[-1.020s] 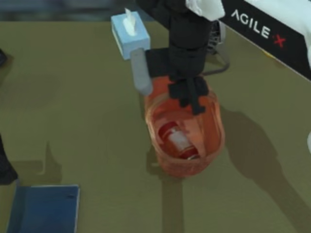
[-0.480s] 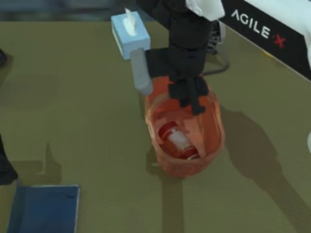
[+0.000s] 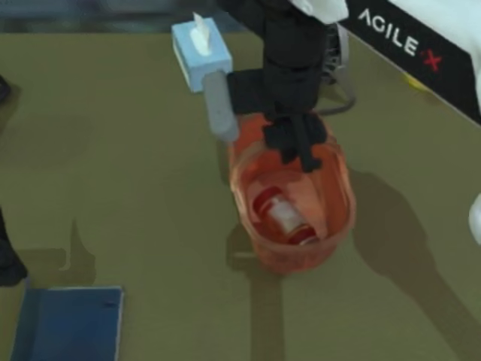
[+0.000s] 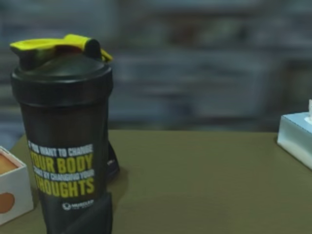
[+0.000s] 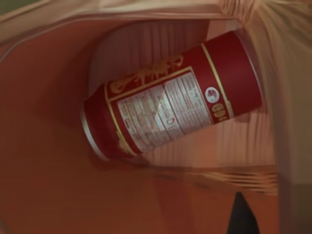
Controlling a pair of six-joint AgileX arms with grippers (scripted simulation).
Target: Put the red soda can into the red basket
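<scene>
The red soda can [image 3: 280, 216] lies on its side on the ribbed floor of the red basket [image 3: 340, 226]. It is tipped over, not standing. In the right wrist view the can [image 5: 170, 102] fills the middle, with its white label panel and gold bands facing up, and the basket's orange-red wall [image 5: 44, 161] curves around it.

The right gripper [image 3: 297, 147] hangs over the far edge of the basket. The can is below the fingers and a little past their tips, toward the near end of the basket. The fingers do not touch the can. The basket's rim is held between them. A dark fingertip [image 5: 240, 214] shows at the edge of the right wrist view, apart from the can. I cannot tell how wide the fingers stand.

A light blue tissue box [image 3: 200, 53] sits behind the gripper, on the far side from the can. A blue book [image 3: 68, 323] lies well away from the fingers, near the front left corner of the table.

The left arm is parked at the left edge of the table. Its wrist view shows a black shaker bottle [image 4: 66, 136] with a yellow lid.
</scene>
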